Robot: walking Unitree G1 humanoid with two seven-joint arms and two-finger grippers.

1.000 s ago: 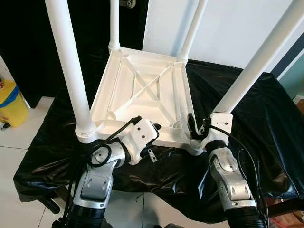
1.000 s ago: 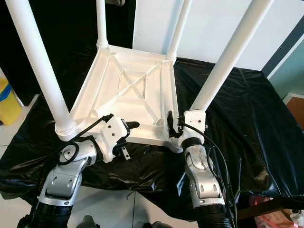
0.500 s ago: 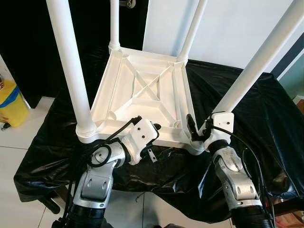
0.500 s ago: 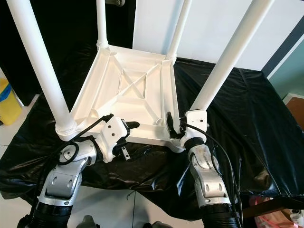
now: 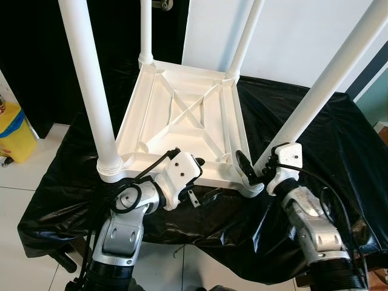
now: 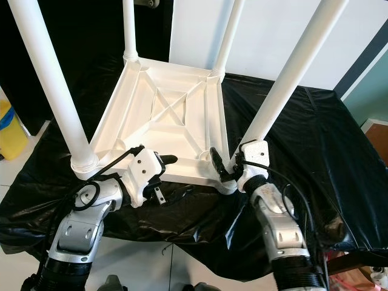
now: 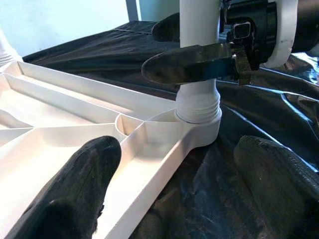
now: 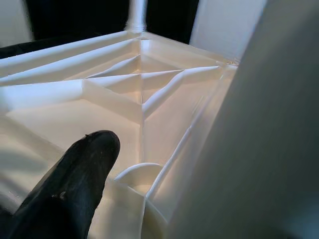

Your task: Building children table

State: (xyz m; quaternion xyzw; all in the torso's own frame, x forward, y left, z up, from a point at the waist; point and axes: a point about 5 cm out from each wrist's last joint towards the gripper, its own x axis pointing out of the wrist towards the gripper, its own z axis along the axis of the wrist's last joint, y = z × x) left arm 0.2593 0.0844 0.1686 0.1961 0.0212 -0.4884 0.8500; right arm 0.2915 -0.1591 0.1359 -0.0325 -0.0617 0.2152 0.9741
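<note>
A white plastic children's table lay upside down on a black plastic sheet that covered a work surface, its ribbed underside with a cross-shaped brace facing up and its four white legs rising from the corners. The near-left leg stood at about 8 o'clock from the tabletop's centre, the near-right leg at about 4 o'clock, and the two far legs at roughly 11 and 1 o'clock.

The right gripper was at the base of the near-right leg, its fingers standing around the leg just above the threaded collar where it met the corner socket; one black finger crossed in front of the leg and the other showed behind it. Whether the fingers pressed on the leg could not be told from the frames.

The left gripper hovered at the table's near edge, at about 6 o'clock from the centre, its fingers spread wide: one finger lay over the ribbed underside, the other over the black sheet beyond the rim, with the edge between them.

A yellow container stood on the pale tiled floor at 9 o'clock, well apart from the table, and a white wall rose behind at 1 o'clock.
</note>
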